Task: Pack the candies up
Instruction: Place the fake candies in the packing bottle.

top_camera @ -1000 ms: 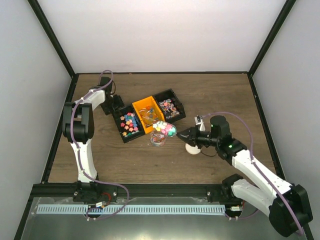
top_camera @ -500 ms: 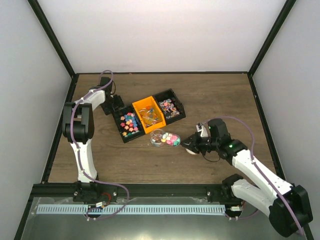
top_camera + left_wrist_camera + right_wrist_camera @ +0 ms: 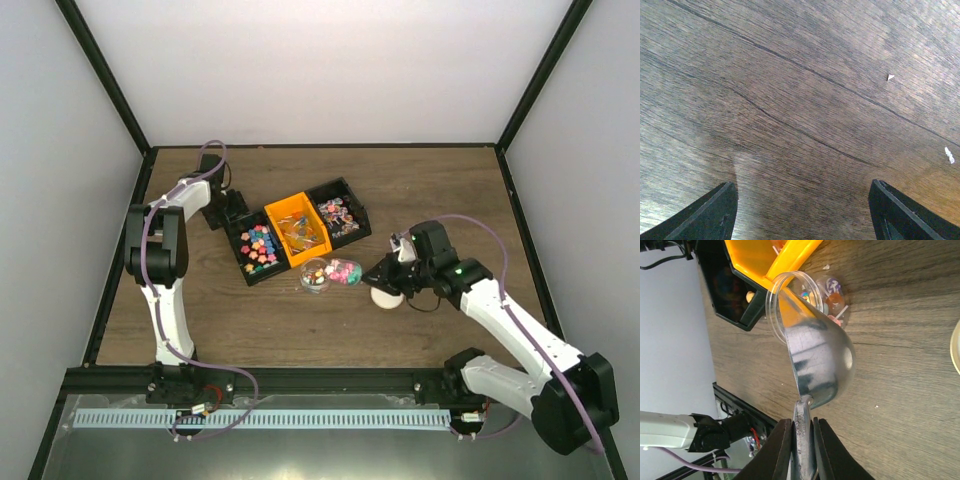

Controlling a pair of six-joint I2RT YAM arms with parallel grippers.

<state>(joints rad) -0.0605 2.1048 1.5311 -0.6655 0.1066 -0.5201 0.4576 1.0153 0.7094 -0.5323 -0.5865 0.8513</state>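
Left gripper [image 3: 802, 197]: fingers stood spread, nothing between them, over bare table [image 3: 805, 100]. Candies [image 3: 259, 247]: lay in two black bins [image 3: 247, 277] flanking an orange bin [image 3: 272, 215]; others sat in the clear jar [image 3: 310, 285] and in the metal scoop [image 3: 345, 271] at its mouth. Right gripper [image 3: 801, 425]: pinched the scoop's handle, near a cream lid [image 3: 386, 298].

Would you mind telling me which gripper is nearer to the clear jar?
Right. The right gripper holds a metal scoop tipped over the clear jar, just to its right. The left gripper hangs open past the bins, well away to the left.
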